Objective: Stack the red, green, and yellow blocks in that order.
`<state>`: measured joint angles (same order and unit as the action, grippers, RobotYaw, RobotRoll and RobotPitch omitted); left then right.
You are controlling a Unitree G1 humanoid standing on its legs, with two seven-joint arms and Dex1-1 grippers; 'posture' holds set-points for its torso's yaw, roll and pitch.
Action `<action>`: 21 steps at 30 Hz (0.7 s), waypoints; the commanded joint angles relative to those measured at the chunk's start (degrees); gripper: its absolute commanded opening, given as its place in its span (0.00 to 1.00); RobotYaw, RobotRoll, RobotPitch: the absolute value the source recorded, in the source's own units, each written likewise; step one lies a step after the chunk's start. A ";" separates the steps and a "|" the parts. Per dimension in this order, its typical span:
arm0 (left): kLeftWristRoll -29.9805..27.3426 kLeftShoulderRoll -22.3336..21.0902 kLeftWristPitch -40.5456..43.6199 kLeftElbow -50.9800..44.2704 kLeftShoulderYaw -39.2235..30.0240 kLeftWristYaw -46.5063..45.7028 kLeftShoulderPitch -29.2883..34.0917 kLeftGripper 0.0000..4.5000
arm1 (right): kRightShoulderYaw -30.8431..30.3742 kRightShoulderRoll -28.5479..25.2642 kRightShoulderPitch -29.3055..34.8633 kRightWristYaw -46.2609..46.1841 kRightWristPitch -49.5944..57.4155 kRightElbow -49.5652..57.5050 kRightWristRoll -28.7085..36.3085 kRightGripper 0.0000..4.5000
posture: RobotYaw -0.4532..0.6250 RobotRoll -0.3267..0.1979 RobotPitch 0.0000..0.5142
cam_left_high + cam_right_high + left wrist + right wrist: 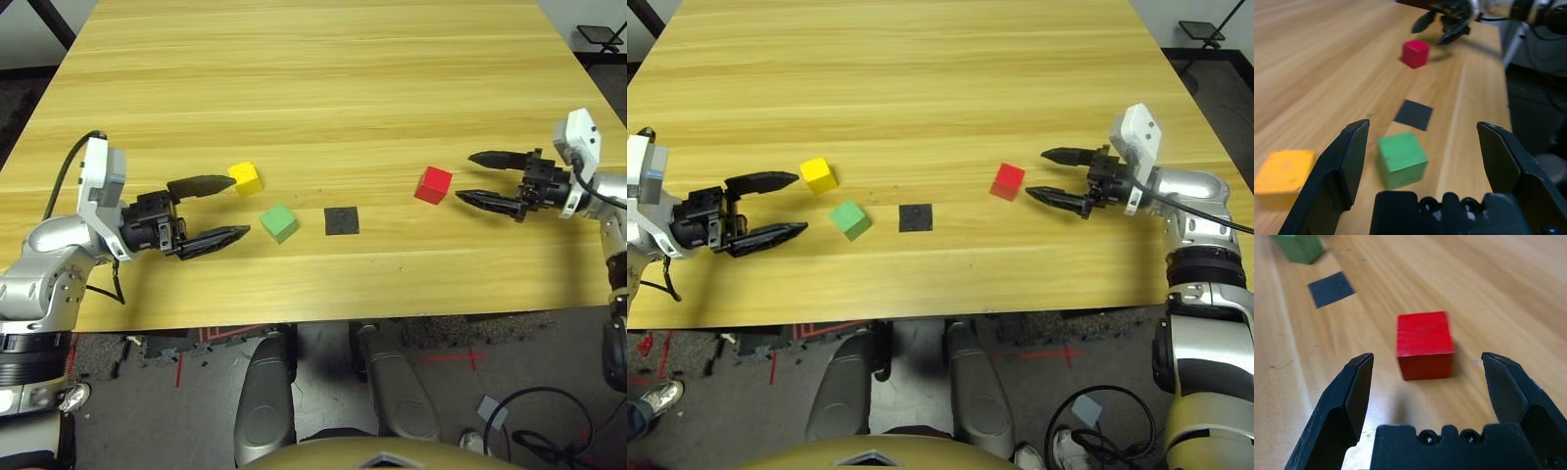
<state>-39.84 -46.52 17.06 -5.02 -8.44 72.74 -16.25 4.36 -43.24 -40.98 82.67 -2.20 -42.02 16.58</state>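
While no block is stacked yet, you have all three lying apart on the table [294, 78]: the red block [433, 184] right of centre, the green block [278, 222] left of centre, the yellow block [245, 177] just above and left of green. Your right gripper [472, 179] stands wide open right beside red, likely lined up to close on it as the base. Your left gripper [225, 208] is also wide open, its fingers reaching toward green, with yellow close by its upper finger. A flat black patch [341, 220] lies between green and red. Watch yellow: judging by how near it sits, a careless close on green could nudge it.
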 commanded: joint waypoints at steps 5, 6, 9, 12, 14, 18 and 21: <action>1.47 1.00 0.33 -0.61 0.36 -0.42 -0.78 1.00 | -1.45 1.80 -0.35 -0.65 -1.82 -2.17 -2.25 0.99 | 0.41 0.38 0.49; 1.59 1.14 0.18 -0.69 0.18 -0.60 -0.72 1.00 | -1.71 2.06 -0.99 -1.11 -1.94 -2.83 -2.77 0.99 | 0.41 0.38 0.49; 1.65 1.43 0.25 -1.33 -0.24 -1.13 -0.20 1.00 | -2.45 2.43 -2.92 -2.05 -1.87 -4.35 -4.23 0.99 | 0.42 0.37 0.49; 1.42 1.79 0.71 -3.24 -0.53 -1.97 0.94 1.00 | -3.53 2.31 -5.06 -3.35 -0.91 -5.16 -6.15 0.99 | 0.43 0.35 0.49; 1.22 1.98 1.04 -4.34 -0.59 -2.61 1.44 1.00 | -3.96 2.29 -6.14 -3.57 -0.41 -5.44 -6.75 0.99 | 0.43 0.34 0.49; 0.84 2.49 1.63 -6.03 -0.83 -3.99 2.17 1.00 | -4.92 2.48 -8.25 -3.58 0.82 -5.72 -7.75 0.99 | 0.44 0.32 0.50; 0.63 2.87 1.92 -6.98 -1.14 -4.99 2.72 1.00 | -5.98 2.44 -8.94 -2.85 1.38 -5.83 -8.60 0.99 | 0.45 0.30 0.51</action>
<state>-38.70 -43.90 18.42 -10.66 -9.04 68.01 -14.58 -0.92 -40.91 -50.05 79.17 -1.48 -47.21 9.16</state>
